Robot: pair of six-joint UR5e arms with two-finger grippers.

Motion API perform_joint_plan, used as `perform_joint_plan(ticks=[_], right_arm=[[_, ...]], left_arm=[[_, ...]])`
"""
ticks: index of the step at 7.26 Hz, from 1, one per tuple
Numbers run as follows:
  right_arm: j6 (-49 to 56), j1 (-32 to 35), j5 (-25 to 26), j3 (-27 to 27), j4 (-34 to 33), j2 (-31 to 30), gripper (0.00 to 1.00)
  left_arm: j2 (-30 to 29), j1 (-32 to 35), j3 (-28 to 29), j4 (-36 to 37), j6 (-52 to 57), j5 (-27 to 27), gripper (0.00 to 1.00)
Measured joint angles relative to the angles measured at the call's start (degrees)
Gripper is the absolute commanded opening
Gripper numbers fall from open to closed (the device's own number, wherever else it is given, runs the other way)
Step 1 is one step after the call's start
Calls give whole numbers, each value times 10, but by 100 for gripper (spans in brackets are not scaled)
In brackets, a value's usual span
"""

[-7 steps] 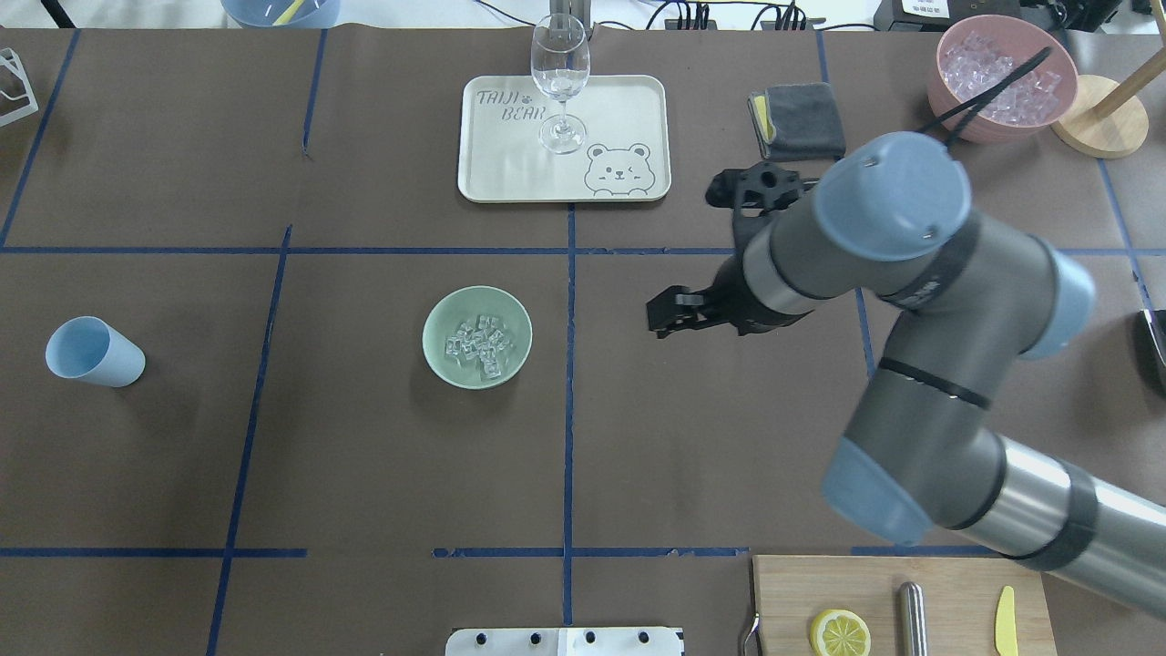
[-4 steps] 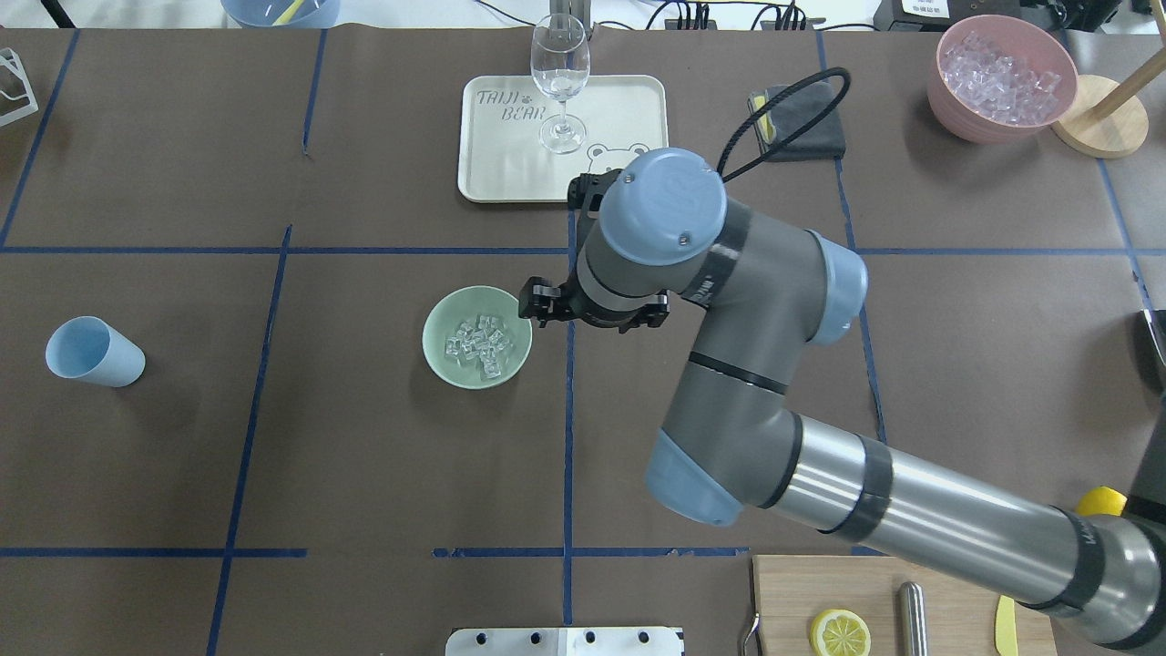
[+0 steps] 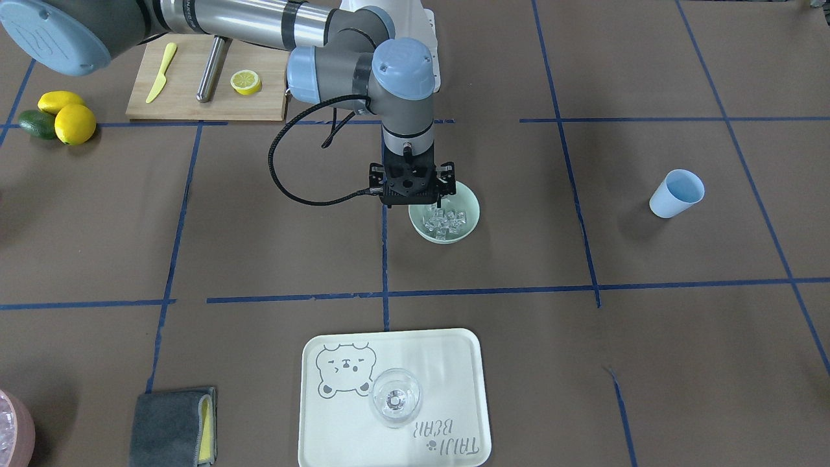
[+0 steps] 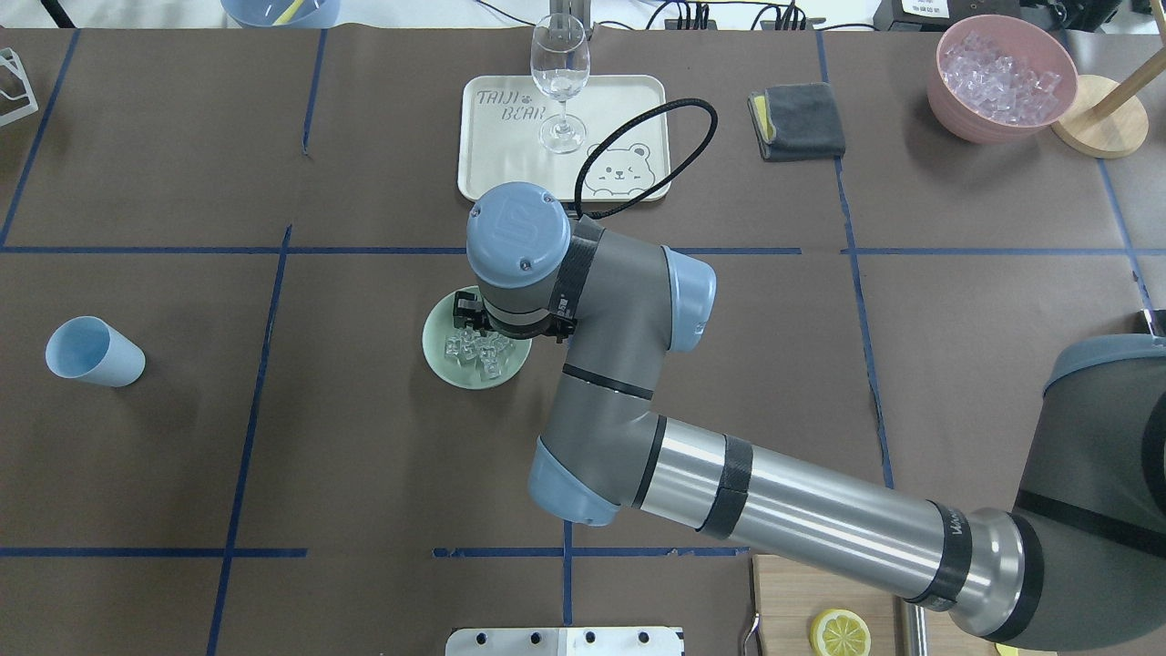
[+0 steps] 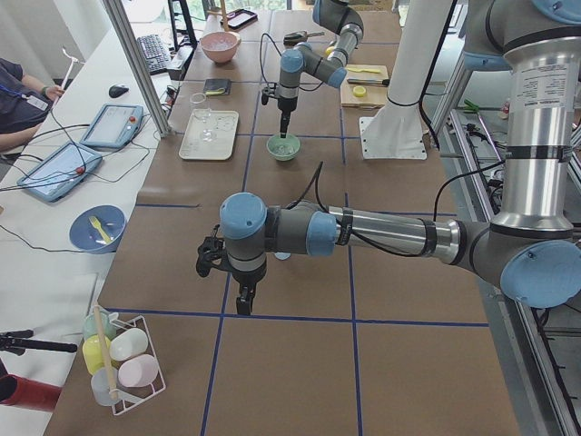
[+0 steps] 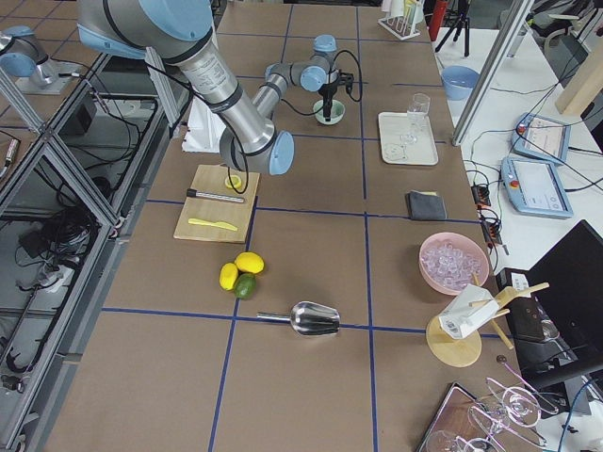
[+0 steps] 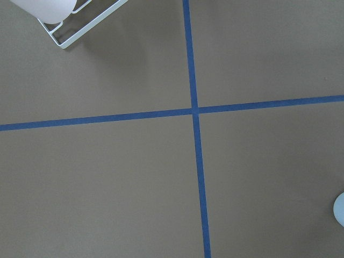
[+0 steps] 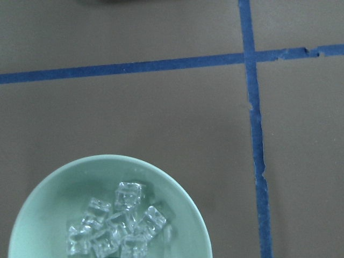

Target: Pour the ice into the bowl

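Fingers on the left gripper (image 5: 242,304), over the table (image 7: 107,177), and on the right gripper (image 3: 412,194), poised close above the bowl (image 4: 437,355) holding the ice (image 8: 115,226), hold nothing, though I cannot tell their spread; a drop risks clipping the rim and spilling cubes.

- I see one long table (image 4: 364,474) covered in brown paper and marked into squares with blue tape.
- The mint-green bowl (image 3: 472,214) sits near the middle, just beside a tape line.
- The blue cup (image 4: 91,353) sits well apart, toward the robot's left.
- On the far side are a cream tray (image 4: 638,100), a folded grey cloth (image 4: 802,120) and a pink bowl (image 4: 956,118).
- At the robot's near right are a wooden cutting board (image 3: 188,97), then lemons (image 3: 74,123) and an avocado (image 3: 35,124) bunched together.
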State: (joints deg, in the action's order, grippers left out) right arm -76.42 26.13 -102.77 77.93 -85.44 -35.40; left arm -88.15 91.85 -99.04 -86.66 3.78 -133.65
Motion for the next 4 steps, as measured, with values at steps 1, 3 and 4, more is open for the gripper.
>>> perform_joint_plan(ticks=[1, 3, 4], right_arm=[[0, -4, 4, -7, 0, 2, 21], [1, -6, 5, -11, 1, 3, 21], [1, -6, 4, -11, 1, 2, 21]], left_arm=[[0, 0, 0, 0, 0, 0, 100], [0, 0, 0, 0, 0, 0, 100], [0, 0, 0, 0, 0, 0, 100]])
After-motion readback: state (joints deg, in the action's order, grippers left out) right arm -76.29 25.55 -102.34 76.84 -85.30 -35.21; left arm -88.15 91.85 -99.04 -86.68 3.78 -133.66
